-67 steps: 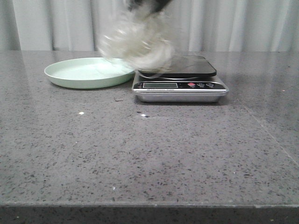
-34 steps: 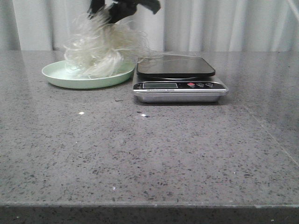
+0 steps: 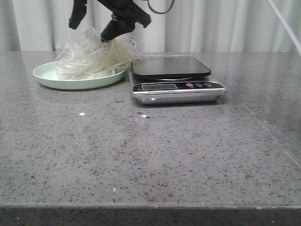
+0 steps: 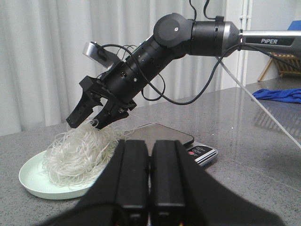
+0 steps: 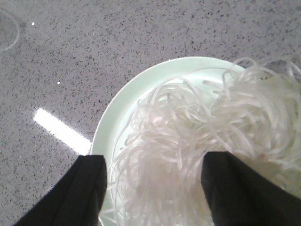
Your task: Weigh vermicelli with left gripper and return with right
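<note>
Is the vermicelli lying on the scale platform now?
No, the vermicelli lies in the pale green plate, beside the scale.

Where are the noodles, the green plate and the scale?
vermicelli (image 3: 89,59), front view, middle of the heap.
green plate (image 3: 44,75), front view, bare left rim.
scale (image 3: 169,66), front view, dark weighing platform.

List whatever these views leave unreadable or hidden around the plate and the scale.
- Scale display: too small to read in the front view.
- Plate centre: hidden under the vermicelli in every view.
- Right pincer arm: cut off by the front view's top edge.
- Left pincer: absent from the front view; its finger bases are cut off by the left wrist view's bottom edge.
</note>
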